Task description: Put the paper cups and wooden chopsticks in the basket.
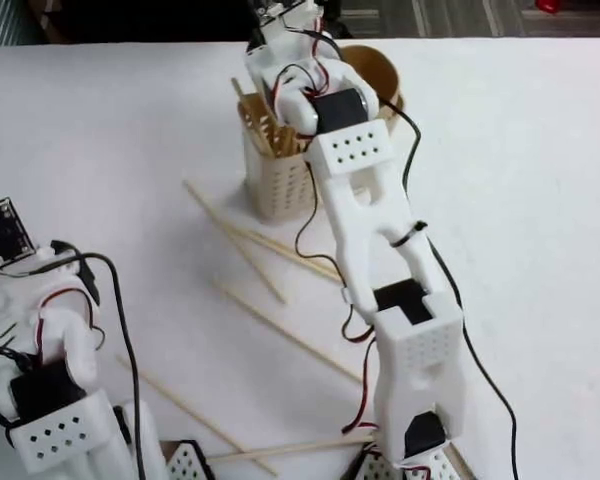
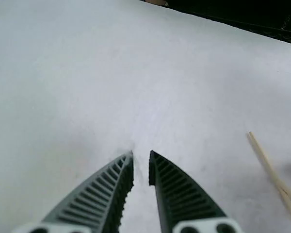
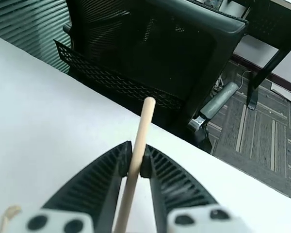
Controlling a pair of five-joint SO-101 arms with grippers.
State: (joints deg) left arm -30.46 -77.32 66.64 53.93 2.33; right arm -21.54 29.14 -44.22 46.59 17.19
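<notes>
Table [image 1: 540, 200], white, carries everything. Right arm [image 1: 380, 230] stretches from the near edge across the middle as far as the basket. Left arm [image 1: 50, 400] sits folded at the near left corner. Basket [image 1: 280, 185], cream and perforated, stands upright close to the middle of the far edge, with a bundle of wooden chopsticks [image 1: 265, 130] standing on end inside it. Paper cup [image 1: 375, 70], brown, upright, is just beside the basket on the side toward the far edge, partly covered by the right arm's wrist. Several loose chopsticks [image 1: 292, 337] lie flat on the table between the basket and the near edge, and two of them cross close to the basket. Right gripper [image 3: 136, 156]: jaws clamped onto a single chopstick [image 3: 144, 121], which runs up between the fingertips and pokes out past them. Left gripper [image 2: 140, 158]: jaws parted by a narrow gap, nothing between them, tips pointing at bare table. A stray chopstick [image 2: 271, 167] lies near it, not touching.
</notes>
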